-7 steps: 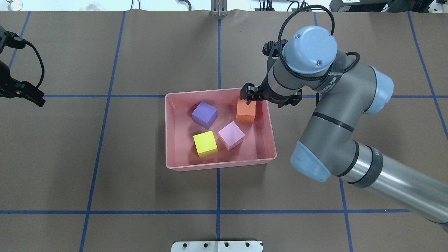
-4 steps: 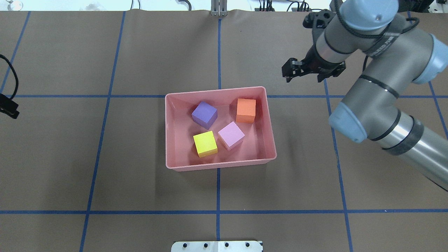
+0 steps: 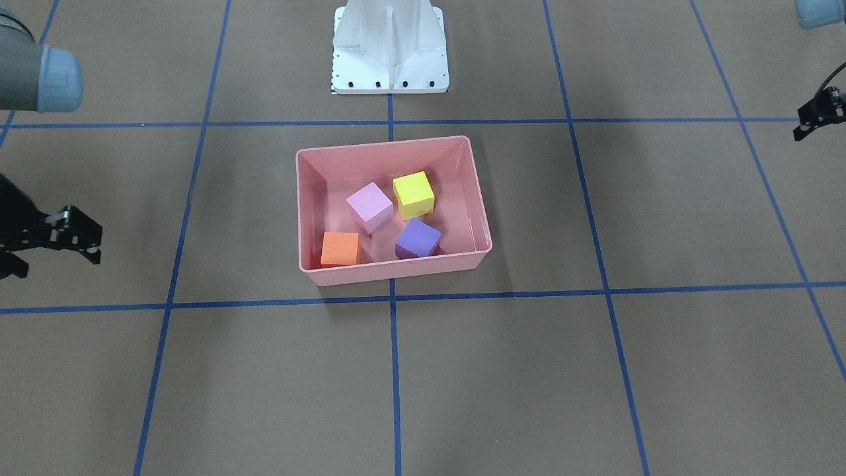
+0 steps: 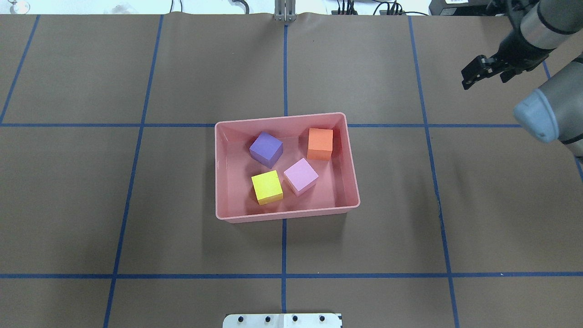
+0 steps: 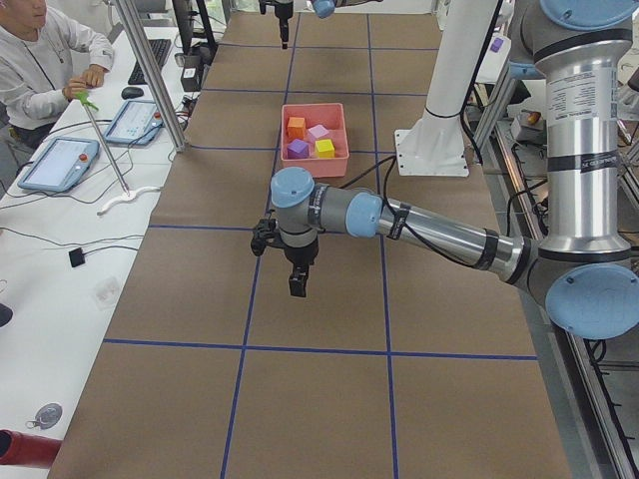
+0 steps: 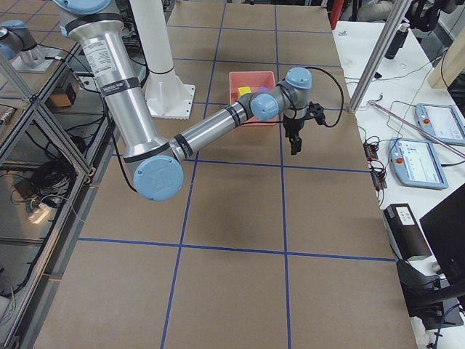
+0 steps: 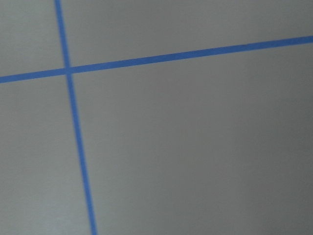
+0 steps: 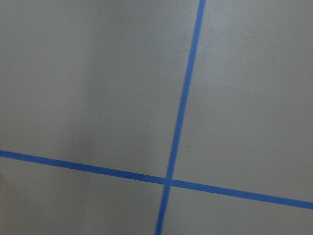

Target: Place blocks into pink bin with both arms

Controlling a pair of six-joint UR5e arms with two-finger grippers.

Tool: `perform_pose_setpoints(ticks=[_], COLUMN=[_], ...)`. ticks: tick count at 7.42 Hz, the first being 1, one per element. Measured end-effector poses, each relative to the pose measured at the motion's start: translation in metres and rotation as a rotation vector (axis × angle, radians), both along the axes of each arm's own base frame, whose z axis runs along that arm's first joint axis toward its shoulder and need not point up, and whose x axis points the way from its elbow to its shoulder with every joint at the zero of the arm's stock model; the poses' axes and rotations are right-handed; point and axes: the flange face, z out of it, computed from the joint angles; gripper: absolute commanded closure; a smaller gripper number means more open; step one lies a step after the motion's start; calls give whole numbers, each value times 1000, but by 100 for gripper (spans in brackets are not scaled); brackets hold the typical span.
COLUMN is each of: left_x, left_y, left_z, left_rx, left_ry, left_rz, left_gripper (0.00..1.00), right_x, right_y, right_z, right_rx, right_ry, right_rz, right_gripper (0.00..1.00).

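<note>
From the left end alone, whole left arm (image 5: 439,235), jaws down

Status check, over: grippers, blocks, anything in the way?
Right gripper open, empty, away from bin. Left gripper far off, empty, unclear if open or closed. All four blocks inside pink bin. No obstruction seen.
</note>
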Motion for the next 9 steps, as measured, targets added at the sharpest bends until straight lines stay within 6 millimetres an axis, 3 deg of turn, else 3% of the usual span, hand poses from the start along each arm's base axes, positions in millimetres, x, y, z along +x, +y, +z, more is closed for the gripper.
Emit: perform_pose_setpoints(ticks=[2,4,6,9], left_x=[-51,-69,-71,-71], left_y=[34,49,49,44], left_z=[39,54,56,51], left_rx=[13,4,-2,10], left_ry=[-1,-1,-1,-1], left_rz=[1,-16,-25,-25], left_gripper=[0,0,0,0], right_x=[80,156,209,258], right_y=[-2,25,71,162], right_z=[73,136,182,225], right_rx=[8,23,0,-82], right_ry=[12,30,42,46], right_rz=[-53,-74,-49,33], right_gripper=[0,0,0,0])
